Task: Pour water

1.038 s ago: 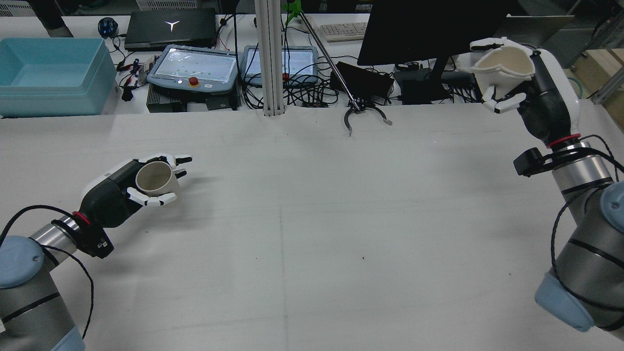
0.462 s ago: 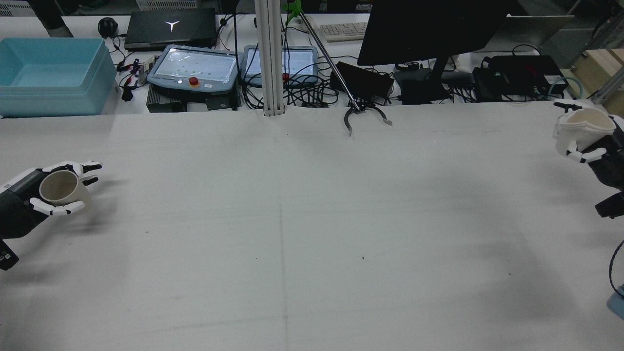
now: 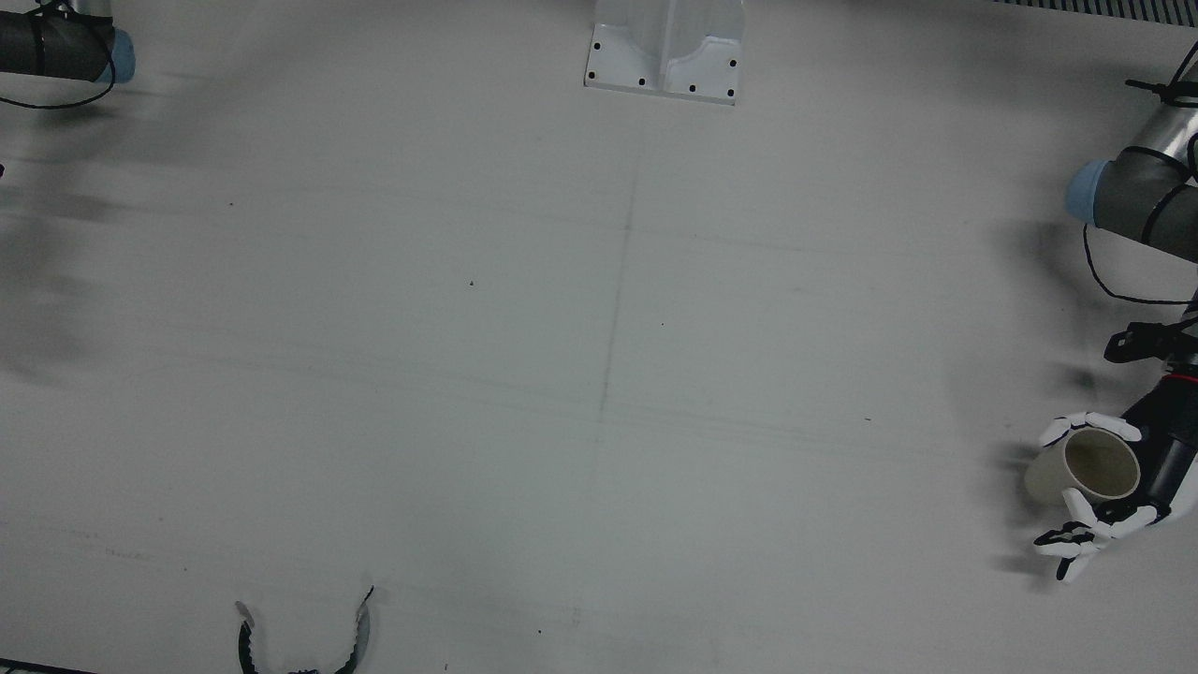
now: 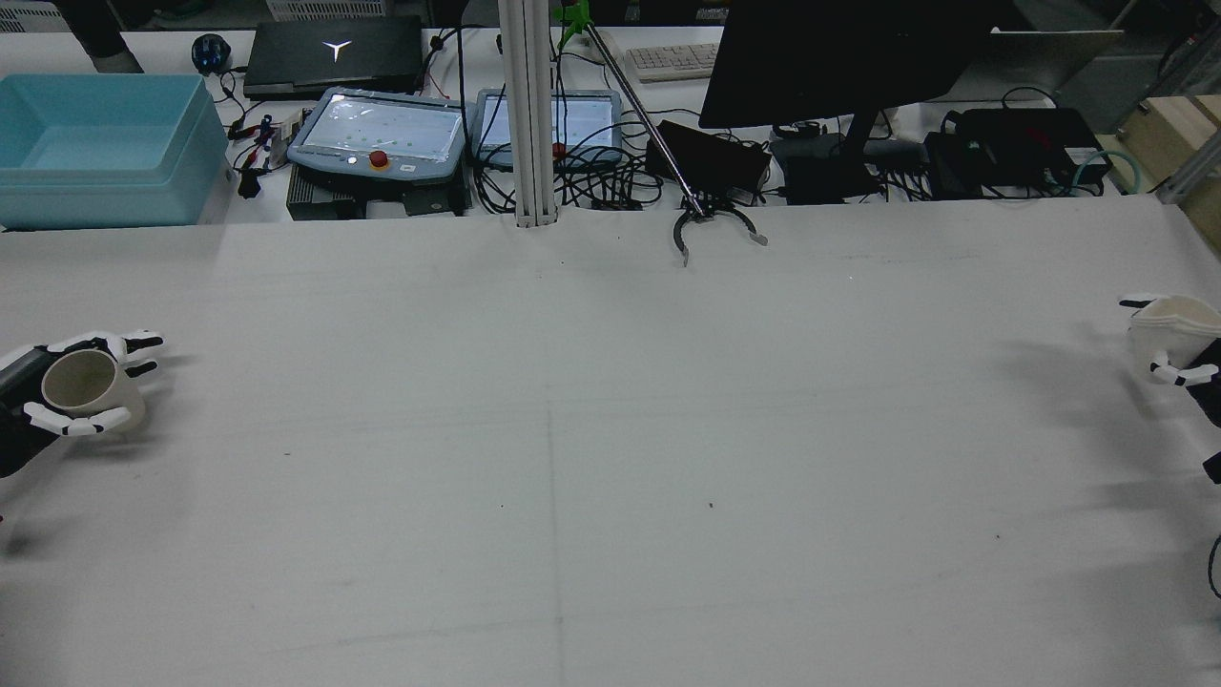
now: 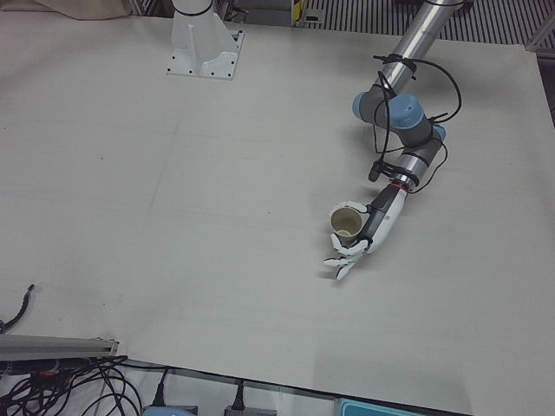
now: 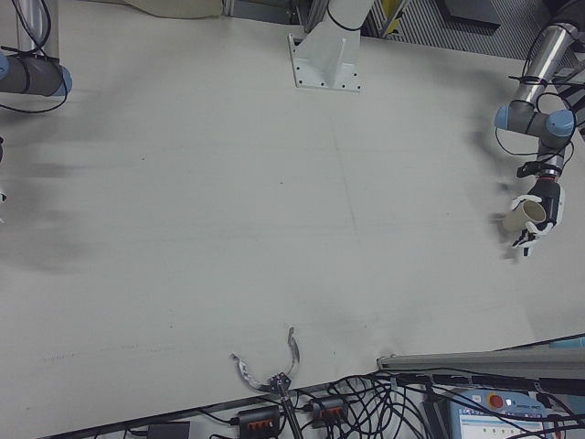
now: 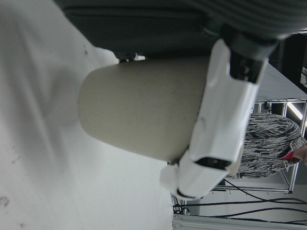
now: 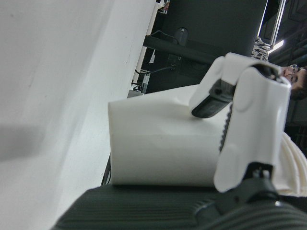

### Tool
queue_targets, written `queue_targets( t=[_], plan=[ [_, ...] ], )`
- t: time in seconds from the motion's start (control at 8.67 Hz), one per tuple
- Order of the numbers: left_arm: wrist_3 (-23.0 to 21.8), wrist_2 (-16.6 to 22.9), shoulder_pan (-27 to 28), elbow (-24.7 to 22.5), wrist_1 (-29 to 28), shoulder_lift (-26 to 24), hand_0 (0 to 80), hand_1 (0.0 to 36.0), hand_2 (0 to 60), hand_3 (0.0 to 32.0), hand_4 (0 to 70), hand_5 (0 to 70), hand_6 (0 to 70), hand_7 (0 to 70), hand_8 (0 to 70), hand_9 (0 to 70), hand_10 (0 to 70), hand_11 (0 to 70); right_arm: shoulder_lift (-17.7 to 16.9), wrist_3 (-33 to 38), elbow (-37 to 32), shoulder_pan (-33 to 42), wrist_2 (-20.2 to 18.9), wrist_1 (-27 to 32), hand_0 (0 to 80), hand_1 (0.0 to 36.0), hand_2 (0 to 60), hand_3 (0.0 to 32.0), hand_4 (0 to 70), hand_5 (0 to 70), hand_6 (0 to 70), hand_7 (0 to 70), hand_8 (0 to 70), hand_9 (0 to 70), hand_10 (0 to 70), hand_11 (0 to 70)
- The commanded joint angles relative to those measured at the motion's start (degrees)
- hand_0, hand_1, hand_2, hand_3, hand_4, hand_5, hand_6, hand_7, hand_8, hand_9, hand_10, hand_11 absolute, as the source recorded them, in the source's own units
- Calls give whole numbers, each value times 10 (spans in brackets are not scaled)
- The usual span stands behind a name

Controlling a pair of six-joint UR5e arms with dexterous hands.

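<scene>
A beige cup (image 4: 91, 382) sits in my left hand (image 4: 38, 396), which is shut on it low at the table's left edge in the rear view. The same cup (image 3: 1090, 465) and hand (image 3: 1123, 487) show at the front view's right edge, and in the left-front view as cup (image 5: 347, 224) and hand (image 5: 368, 236). The cup's mouth faces up and looks empty. My right hand (image 4: 1197, 372) is shut on a white cup (image 4: 1173, 324) at the rear view's right edge, partly cut off. Close up, white fingers (image 8: 249, 129) wrap that white cup (image 8: 158, 143), and fingers (image 7: 220, 120) wrap the beige cup (image 7: 139, 115).
A black grabber claw (image 4: 711, 229) lies at the table's far edge. Behind it stand a blue bin (image 4: 95, 148), two teach pendants (image 4: 382, 134), a metal post (image 4: 529, 114) and a monitor (image 4: 839, 57). A white pedestal base (image 3: 664, 47) sits at the near side.
Both hands have swung outward to the table's sides with their cups. The right hand has also dropped from high near the monitor to low at the right edge.
</scene>
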Motion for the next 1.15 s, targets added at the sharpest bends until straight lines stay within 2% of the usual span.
queue_targets(
  t=[0.0, 0.23, 0.35, 0.46, 0.58, 0.69, 0.81, 0.92, 1.04],
  plan=[
    [5, 1, -4, 20, -12, 0, 800, 360, 600, 0, 661, 700, 237, 223, 87, 70, 108, 195, 13, 19, -40, 0, 2, 21, 627, 360, 600, 0, 297, 210, 523, 700, 483, 644, 0, 0],
    [11, 1, -5, 41, -12, -1, 800, 360, 600, 0, 672, 700, 244, 229, 90, 73, 109, 196, 12, 23, -36, 13, 3, 22, 698, 360, 600, 0, 316, 215, 538, 700, 481, 641, 0, 0],
    [15, 0, -5, 43, -12, 0, 800, 360, 600, 0, 666, 700, 249, 234, 93, 75, 109, 196, 12, 24, -32, 28, 1, 22, 788, 360, 600, 0, 317, 215, 536, 700, 471, 626, 0, 0],
    [15, 0, -5, 45, -12, 0, 800, 360, 317, 0, 551, 700, 248, 239, 94, 75, 100, 185, 8, 23, -15, 44, -1, 22, 800, 360, 403, 0, 240, 162, 386, 529, 314, 422, 0, 0],
    [14, 0, -6, 45, -17, -1, 800, 321, 47, 0, 409, 700, 210, 212, 68, 42, 70, 129, 6, 23, 1, 54, -3, 21, 690, 290, 88, 0, 138, 116, 254, 304, 158, 201, 0, 0],
    [14, 0, -6, 44, -20, -1, 764, 241, 0, 0, 400, 700, 185, 187, 50, 23, 48, 91, 7, 23, 3, 60, -4, 21, 632, 251, 1, 0, 90, 96, 182, 155, 74, 70, 0, 0],
    [14, 0, -6, 44, -22, -1, 642, 190, 0, 0, 401, 140, 166, 163, 36, 18, 29, 62, 8, 23, 3, 68, -16, 21, 615, 229, 0, 0, 60, 85, 137, 49, 36, 9, 0, 0],
    [14, 0, -6, 44, -25, -1, 603, 168, 0, 0, 351, 0, 157, 150, 27, 16, 19, 47, 9, 22, 6, 73, -19, 21, 604, 220, 0, 0, 33, 79, 110, 0, 16, 0, 0, 0],
    [13, 0, -7, 43, -30, -1, 564, 139, 0, 0, 302, 0, 143, 129, 19, 11, 10, 31, 9, 21, 18, 76, -20, 21, 603, 218, 0, 26, 21, 78, 104, 0, 15, 0, 0, 0]
  ],
)
